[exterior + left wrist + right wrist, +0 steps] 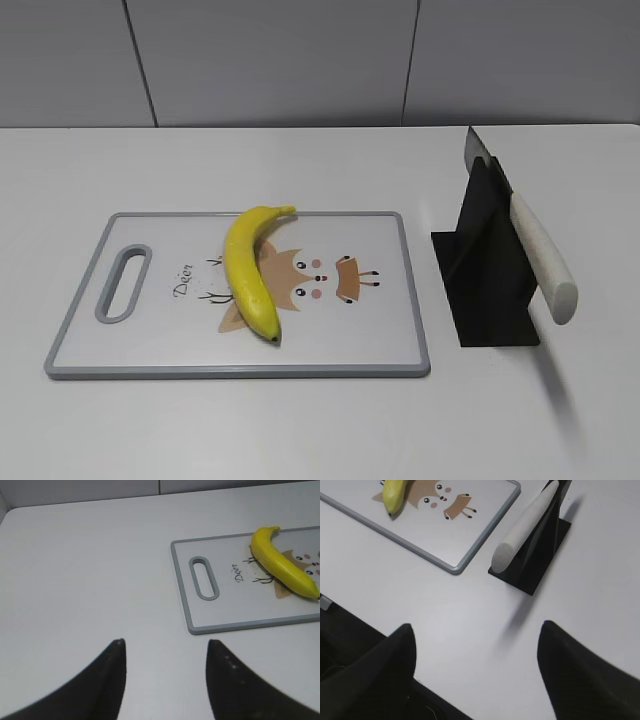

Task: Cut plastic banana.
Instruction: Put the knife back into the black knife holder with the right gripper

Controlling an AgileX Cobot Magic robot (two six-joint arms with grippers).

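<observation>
I see a big white tabletop (300,430). Behind it stands a gray wall (280,60) with thin dark lines running down it. The light is soft and even.

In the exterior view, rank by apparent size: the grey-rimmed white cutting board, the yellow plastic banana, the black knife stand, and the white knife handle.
1. Grey-rimmed white cutting board, clearly largest.
2. Black knife stand.
3. Yellow plastic banana.
4. White knife handle.
The banana is about as long as the stand is tall but slimmer; the handle is shorter.
</observation>
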